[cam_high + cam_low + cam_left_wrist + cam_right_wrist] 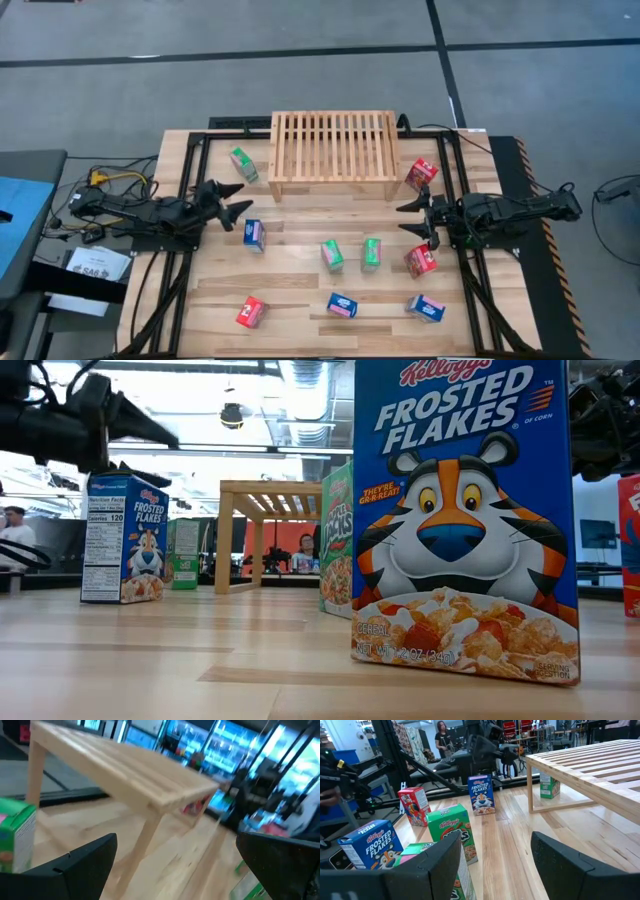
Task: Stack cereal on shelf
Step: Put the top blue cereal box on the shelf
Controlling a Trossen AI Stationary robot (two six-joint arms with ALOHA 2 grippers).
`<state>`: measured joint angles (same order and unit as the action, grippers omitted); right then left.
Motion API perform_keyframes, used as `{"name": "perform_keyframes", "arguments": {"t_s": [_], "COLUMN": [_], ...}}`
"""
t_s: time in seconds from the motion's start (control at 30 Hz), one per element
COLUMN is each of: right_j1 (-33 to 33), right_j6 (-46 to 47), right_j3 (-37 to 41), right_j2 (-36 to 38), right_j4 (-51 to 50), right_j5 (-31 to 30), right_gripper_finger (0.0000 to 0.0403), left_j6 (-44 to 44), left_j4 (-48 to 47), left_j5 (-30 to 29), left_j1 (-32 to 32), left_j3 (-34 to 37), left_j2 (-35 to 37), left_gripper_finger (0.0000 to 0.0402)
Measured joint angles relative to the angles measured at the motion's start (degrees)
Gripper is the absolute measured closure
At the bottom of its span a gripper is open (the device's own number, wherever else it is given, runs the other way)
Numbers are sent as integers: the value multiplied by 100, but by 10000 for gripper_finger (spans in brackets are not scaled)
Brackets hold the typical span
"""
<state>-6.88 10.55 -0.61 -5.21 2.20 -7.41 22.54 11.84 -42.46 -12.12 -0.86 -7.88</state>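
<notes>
Shelf bare; L gripper open, R gripper empty

The rack top is unoccupied. Its front edge is flanked by a green box and a red box; open tabletop is left between the two.

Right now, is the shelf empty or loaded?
Empty. The shelf shows bare slats from above; every cereal box in view, like the green one, sits on the table.
</notes>
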Motion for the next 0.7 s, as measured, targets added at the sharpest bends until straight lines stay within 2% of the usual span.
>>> {"name": "perform_keyframes", "arguments": {"t_s": [0.13,0.3,0.43,0.53,0.7], "right_j1": [0,-2,1,0,-1], "right_j6": [1,2,2,-1,2], "right_j3": [0,-2,0,0,1], "right_j2": [-1,0,0,-1,-2], "right_j4": [0,0,0,2,0], "right_j5": [0,2,1,2,0], "right_gripper_finger": [137,137,137,137,137], "left_j6": [-432,-833,-975,-737,487], "left_j4": [555,569,477,15,-1434], "left_j5": [68,147,149,151,114], "left_j1": [0,-2,0,0,-1], "left_j3": [-80,-585,-1074,-1532,-2582], "left_j2": [0,-75,-450,-858,-1657], "left_gripper_finger": [2,2,2,2,2]}}
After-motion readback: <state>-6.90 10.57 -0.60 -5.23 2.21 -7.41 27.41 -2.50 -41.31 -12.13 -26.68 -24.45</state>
